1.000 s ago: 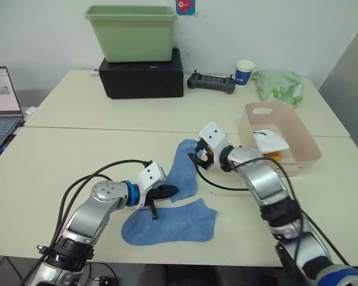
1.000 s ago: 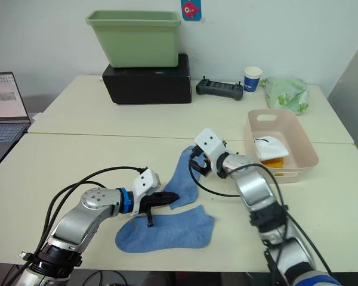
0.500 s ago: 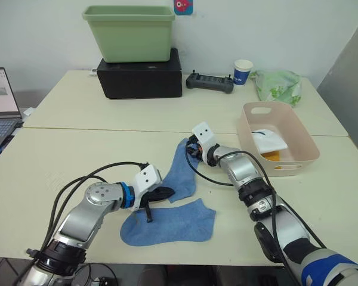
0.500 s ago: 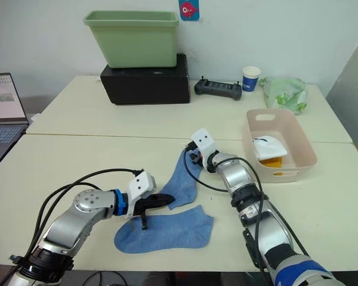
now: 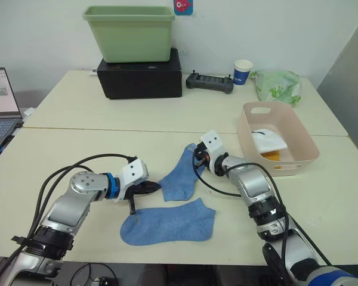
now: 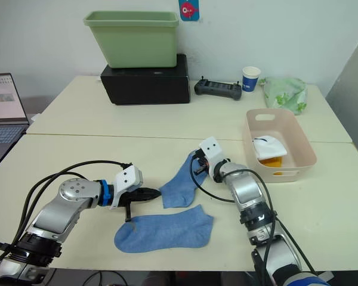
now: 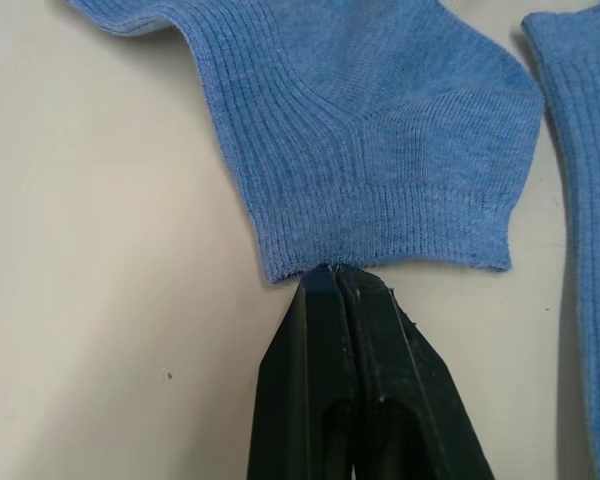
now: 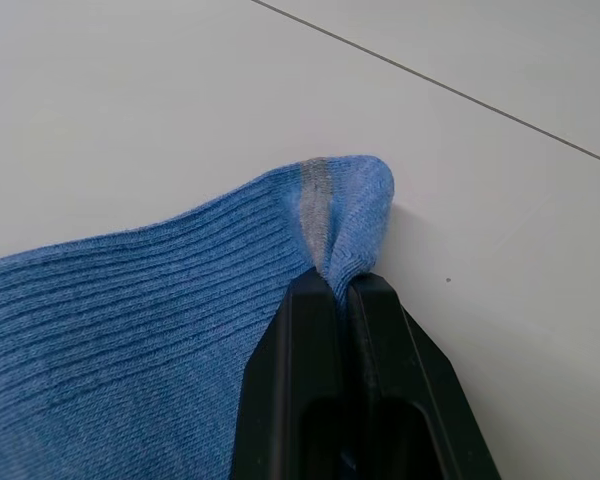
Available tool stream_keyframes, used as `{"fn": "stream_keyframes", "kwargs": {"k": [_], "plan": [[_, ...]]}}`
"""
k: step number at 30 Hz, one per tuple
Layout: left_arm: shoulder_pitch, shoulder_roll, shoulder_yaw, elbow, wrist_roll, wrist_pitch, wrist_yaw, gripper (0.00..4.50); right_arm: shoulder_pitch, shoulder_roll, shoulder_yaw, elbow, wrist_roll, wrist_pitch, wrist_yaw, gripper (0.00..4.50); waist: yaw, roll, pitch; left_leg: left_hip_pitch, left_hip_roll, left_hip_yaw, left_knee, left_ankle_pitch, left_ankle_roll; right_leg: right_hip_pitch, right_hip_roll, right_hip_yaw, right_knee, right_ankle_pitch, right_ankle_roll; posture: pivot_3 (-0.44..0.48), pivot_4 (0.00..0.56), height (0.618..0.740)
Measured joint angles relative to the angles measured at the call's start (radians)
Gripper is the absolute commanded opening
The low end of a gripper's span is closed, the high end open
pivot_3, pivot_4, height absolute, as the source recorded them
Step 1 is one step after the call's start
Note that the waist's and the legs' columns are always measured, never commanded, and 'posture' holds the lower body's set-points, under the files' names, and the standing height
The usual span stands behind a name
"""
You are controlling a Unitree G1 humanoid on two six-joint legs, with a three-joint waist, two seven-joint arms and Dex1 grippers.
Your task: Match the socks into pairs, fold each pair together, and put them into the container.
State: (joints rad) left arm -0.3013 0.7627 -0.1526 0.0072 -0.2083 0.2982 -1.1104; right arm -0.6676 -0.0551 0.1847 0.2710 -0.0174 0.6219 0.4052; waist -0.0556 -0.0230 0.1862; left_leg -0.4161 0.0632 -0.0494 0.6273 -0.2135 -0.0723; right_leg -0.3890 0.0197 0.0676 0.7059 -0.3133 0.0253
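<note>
1. Left gripper (image 7: 332, 275): fingers pressed together, nipping the ribbed cuff edge of the upper blue sock (image 5: 180, 176). The sock extends away from the fingertips toward the right gripper.
2. Right gripper (image 8: 332, 278): fingers closed tight on the toe end of the same upper blue sock, a small fold of fabric bunched between them. The sock lies between the two grippers, its middle resting on the table (image 5: 77, 155).
3. Lower blue sock (image 5: 168, 224): flat on the table, just beside and nearer the robot than the left gripper; apart from the upper sock, held by neither gripper.
4. Pink container (image 5: 304, 143): on the table beyond the right gripper, on its outer side, well apart from the left gripper. Inside: a white sock bundle (image 5: 268, 140) with a dark edge, and a mustard-yellow sock (image 5: 272, 155) partly under it.
5. Far side of the table, well beyond both grippers: green tub (image 5: 130, 33) on a black box (image 5: 140, 77), black controller (image 5: 210, 82), paper cup (image 5: 243, 71), green plastic bag (image 5: 278, 85).
6. Laptop (image 5: 1, 101): at the table's edge, far out past the left gripper.
</note>
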Motion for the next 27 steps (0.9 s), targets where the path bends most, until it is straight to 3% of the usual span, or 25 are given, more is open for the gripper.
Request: {"fn": "stream_keyframes", "kwargs": {"k": [11,21,24,27], "plan": [[0.046,-0.024,0.005,-0.062,-0.052,0.066,-0.006,0.00,-0.064,0.005,0.033,0.100,-0.002,-0.063,0.004,0.03,-0.002,0.000,0.000,0.000,0.000,0.000,0.000,0.000,0.000,0.000,0.000,0.000,0.000,0.000,0.000,0.000,0.150,0.730],[0.064,-0.043,0.005,-0.084,-0.060,0.076,0.018,0.00,-0.233,0.051,0.080,0.381,-0.044,-0.225,0.050,0.03,-0.002,0.000,0.000,0.000,0.001,0.000,0.000,0.000,0.000,-0.001,0.001,0.000,0.000,0.000,-0.001,0.000,0.150,0.730],[0.072,-0.045,0.006,-0.095,-0.062,0.078,0.029,0.00,-0.264,0.061,0.083,0.440,-0.050,-0.274,0.058,0.74,-0.002,0.000,0.000,0.000,0.001,0.000,0.000,0.000,0.000,-0.001,0.001,0.000,0.000,0.000,-0.001,0.000,0.150,0.730],[0.080,-0.046,0.009,-0.102,-0.067,0.083,0.033,0.00,-0.267,0.061,0.083,0.470,-0.052,-0.302,0.068,1.81,-0.001,0.000,0.000,0.000,0.001,0.000,0.000,0.000,0.000,-0.001,0.001,0.000,0.000,0.000,-0.001,0.000,0.150,0.730]]}}
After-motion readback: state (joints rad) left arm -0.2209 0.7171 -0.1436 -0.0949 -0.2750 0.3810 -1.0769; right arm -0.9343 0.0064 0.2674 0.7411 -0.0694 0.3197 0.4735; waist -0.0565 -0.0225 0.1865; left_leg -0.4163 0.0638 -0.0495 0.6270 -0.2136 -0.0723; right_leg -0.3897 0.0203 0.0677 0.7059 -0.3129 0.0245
